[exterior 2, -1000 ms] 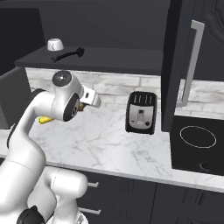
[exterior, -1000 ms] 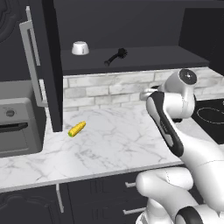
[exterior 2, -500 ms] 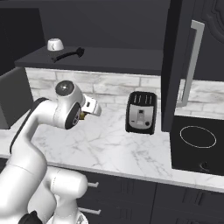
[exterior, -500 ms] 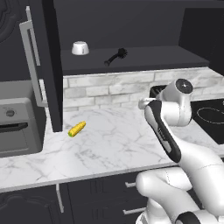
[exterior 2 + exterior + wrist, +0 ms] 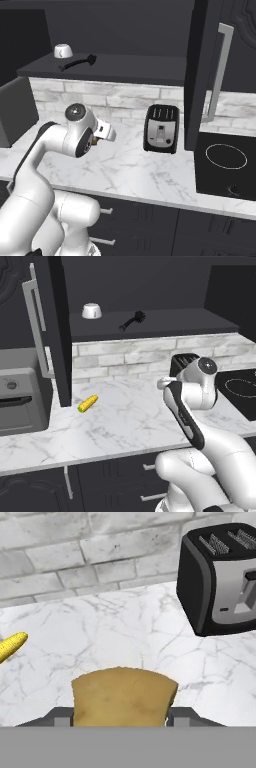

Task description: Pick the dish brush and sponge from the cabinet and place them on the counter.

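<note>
My gripper [image 5: 121, 716] is shut on the sponge [image 5: 122, 697], a yellow-tan block held between the two fingertips a little above the counter [image 5: 125, 632]. From the right base view the hand [image 5: 102, 133] hangs over the marble to the left of the toaster, and a tan sliver of the sponge [image 5: 94, 141] peeks out under it. The black dish brush [image 5: 132, 321] lies on the open cabinet shelf [image 5: 175, 323], to the right of a white bowl; it also shows as the dish brush [image 5: 80, 61] in the right base view.
A black and silver toaster [image 5: 161, 129] stands on the counter right of the hand. A corn cob [image 5: 88, 403] lies to the left near the open cabinet door [image 5: 55, 336]. A white bowl [image 5: 91, 310] sits on the shelf. A cooktop [image 5: 227, 160] lies at far right.
The hand has come down toward the counter with the sponge still in its grip. Brush, corn and toaster have not moved.
</note>
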You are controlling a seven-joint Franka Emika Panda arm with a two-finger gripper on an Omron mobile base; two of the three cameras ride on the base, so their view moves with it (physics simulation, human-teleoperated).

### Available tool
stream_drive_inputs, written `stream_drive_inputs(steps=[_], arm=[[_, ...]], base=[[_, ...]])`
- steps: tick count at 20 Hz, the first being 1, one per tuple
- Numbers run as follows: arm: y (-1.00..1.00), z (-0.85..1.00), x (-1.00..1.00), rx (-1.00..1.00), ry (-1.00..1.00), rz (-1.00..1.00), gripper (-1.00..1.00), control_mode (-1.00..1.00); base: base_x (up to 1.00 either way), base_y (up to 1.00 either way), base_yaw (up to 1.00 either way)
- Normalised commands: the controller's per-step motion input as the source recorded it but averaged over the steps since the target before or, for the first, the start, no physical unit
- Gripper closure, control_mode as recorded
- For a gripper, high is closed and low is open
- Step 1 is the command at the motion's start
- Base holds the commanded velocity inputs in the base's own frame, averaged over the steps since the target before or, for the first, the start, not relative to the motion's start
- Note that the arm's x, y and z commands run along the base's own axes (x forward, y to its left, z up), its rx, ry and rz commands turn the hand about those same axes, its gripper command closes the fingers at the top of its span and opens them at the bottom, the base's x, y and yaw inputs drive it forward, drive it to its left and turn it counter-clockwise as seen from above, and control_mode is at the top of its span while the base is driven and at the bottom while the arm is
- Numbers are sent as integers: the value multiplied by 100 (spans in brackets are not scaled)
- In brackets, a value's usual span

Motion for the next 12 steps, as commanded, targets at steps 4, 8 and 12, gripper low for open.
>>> stream_drive_inputs(steps=[4,8,12], arm=[[0,-29,0,0,2,0,100,-100],[0,-28,0,0,1,0,100,-100],[0,-24,0,0,4,0,100,-100]], base=[[0,0,0],[0,0,0],[0,0,0]])
